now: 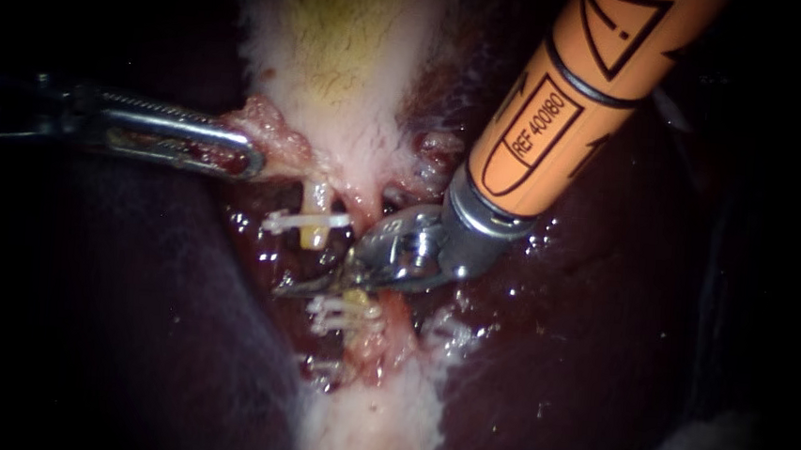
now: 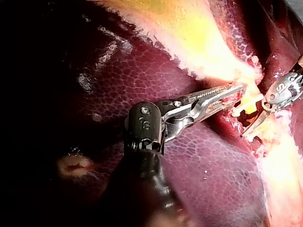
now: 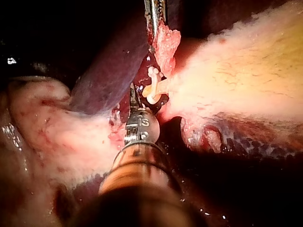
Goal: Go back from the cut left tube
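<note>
R instrument [image 1: 307,284], jaws pressed together, lay betw. the cut left tube's [image 1: 313,233] two clipped stumps, w/ L instrument [image 1: 250,156] jaws pinching gallbladder [image 1: 337,60] edge just beside that tube.

Limited free room around the divided tube. The gap between the clipped upper tube stump [image 1: 314,226] and the clipped lower tube stump [image 1: 349,308] is filled by the tip of the right instrument [image 1: 310,285]. Passage leftward is barred by the left instrument [image 1: 253,158], its jaws closed on the edge of the gallbladder [image 1: 337,51]. Bare liver [image 1: 598,361] is left unobstructed to the right of and below the right instrument.
</note>
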{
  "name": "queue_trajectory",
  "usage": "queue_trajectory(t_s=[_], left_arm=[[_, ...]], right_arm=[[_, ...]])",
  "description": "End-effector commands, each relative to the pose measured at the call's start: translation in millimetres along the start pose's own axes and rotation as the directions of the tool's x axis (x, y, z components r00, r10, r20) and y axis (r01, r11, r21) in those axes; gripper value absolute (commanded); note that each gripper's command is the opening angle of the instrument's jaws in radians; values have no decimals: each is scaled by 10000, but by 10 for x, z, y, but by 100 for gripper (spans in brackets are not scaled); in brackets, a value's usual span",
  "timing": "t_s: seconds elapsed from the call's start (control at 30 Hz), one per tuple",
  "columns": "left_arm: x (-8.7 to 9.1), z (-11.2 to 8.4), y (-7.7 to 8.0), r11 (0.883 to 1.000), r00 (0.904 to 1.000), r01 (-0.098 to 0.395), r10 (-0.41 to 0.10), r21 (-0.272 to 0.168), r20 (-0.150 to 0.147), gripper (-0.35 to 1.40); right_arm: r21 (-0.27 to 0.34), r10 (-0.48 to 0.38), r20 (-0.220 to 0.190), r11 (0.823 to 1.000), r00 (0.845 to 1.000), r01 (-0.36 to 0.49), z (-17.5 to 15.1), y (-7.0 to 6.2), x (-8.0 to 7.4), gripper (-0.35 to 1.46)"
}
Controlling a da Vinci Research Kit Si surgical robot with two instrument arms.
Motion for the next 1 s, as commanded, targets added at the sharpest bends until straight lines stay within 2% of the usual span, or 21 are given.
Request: queue_trajectory(t_s=[0.03, 0.13, 0.23, 0.3, 0.37, 0.47, 0.53, 0.63, 0.87, 1.0], left_arm=[[0, 0, 0, 10000, 10000, 0, 0, 1, 0, -35], [0, 0, 0, 10000, 10000, 0, 0, 1, 0, -35], [0, 0, 0, 10000, 10000, 0, 0, 1, 0, -35], [0, 0, 0, 10000, 10000, -1, 1, 1, 0, -35], [-1, 0, -1, 10000, 10000, -2, 2, 0, 1, -35], [-1, 0, -1, 10000, 10000, -2, 2, -2, 2, -35], [-1, 0, -1, 10000, 10000, -2, 2, -2, 2, -35], [-1, 0, -1, 10000, 10000, -3, 3, -3, 2, -35], [-1, 0, -1, 10000, 10000, -3, 3, -3, 2, -35], [-1, 0, -3, 10000, 10000, -4, 4, -6, 3, -35]], right_arm=[[-1, 73, -1, 10000, 10000, -73, 0, 0, 0, -35], [-15, 311, 29, 9995, 9995, -311, 0, 0, 0, -35], [52, 645, -160, 9979, 9978, -644, -1, -1, -1, -33], [176, 686, -393, 9975, 9969, -679, -1, -1, -2, 9], [302, 737, -628, 9970, 9953, -719, -1, -1, -2, 42], [230, 801, -735, 9966, 9941, -786, -2, -1, -1, 81], [206, 805, -750, 9967, 9939, -791, -2, -1, -1, 94], [132, 807, -791, 9967, 9936, -799, -3, -2, -1, 106], [90, 806, -827, 9967, 9933, -801, -8, -7, -1, 121], [-499, 476, -1149, 9973, 9922, -537, -24, -16, -2, 136]])
